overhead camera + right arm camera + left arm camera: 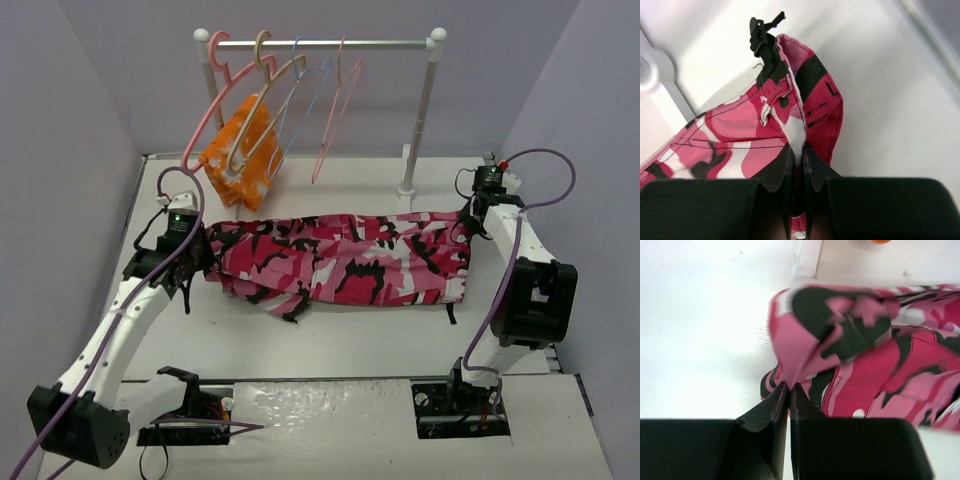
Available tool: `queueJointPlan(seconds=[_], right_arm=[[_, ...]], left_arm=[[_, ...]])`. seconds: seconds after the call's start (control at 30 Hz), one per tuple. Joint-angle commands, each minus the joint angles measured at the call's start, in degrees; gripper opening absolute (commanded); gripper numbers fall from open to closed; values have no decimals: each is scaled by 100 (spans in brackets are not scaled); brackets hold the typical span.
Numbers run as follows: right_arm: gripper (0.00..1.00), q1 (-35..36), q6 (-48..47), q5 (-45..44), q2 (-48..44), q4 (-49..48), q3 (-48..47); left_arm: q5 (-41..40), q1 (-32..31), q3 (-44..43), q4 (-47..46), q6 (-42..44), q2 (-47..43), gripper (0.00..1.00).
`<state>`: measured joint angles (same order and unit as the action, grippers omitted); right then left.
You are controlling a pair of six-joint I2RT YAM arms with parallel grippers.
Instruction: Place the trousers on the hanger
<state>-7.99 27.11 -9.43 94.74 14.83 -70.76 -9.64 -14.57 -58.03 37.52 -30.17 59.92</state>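
The trousers (340, 262) are held stretched crosswise over the table (350, 340), in front of the clothes rail (380, 44), one end in each arm's grasp. The left jaws are pressed together on a pinched fold at the left end (that wrist view is blurred). The right jaws are clamped on a stitched edge at the right end, below a black buckle (762, 32). On the rail hang the tan hanger (262, 50), a thick pink hanger (213, 105) and thin wire hangers (330, 120). An orange-and-white cloth (240, 155) hangs there too; which hanger carries it is unclear.
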Motion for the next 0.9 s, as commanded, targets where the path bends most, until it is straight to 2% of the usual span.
queueJointPlan(seconds=[0.0,0.03,0.07,0.17,0.23,0.27,0.4,0.53,0.73,0.87], right_arm=[[0,-274,-443,-1015,-147,135,-704],[4,-310,-468,-968,-45,147,-794],[14,-326,-495,-930,98,223,-893],[54,-313,-547,-667,382,450,-1142],[71,-267,-520,-424,317,451,-1055],[75,-250,-492,-345,235,451,-972],[82,29,-421,-206,-168,448,-521],[83,403,-203,-100,-602,427,186],[83,414,300,-49,-967,160,1345],[83,334,456,395,-1176,-96,1840]], left_arm=[[-430,68,-488,1512,308,-595,0],[-226,68,-423,1561,255,-650,0],[8,68,-338,1588,197,-691,6],[502,59,-66,1628,30,-737,42],[542,57,41,1645,-28,-749,61],[542,51,53,1667,-18,-760,68],[496,68,-184,1444,188,-758,82],[461,86,-354,940,406,-339,83],[850,86,-116,50,448,474,83],[810,86,20,-366,669,988,84]])
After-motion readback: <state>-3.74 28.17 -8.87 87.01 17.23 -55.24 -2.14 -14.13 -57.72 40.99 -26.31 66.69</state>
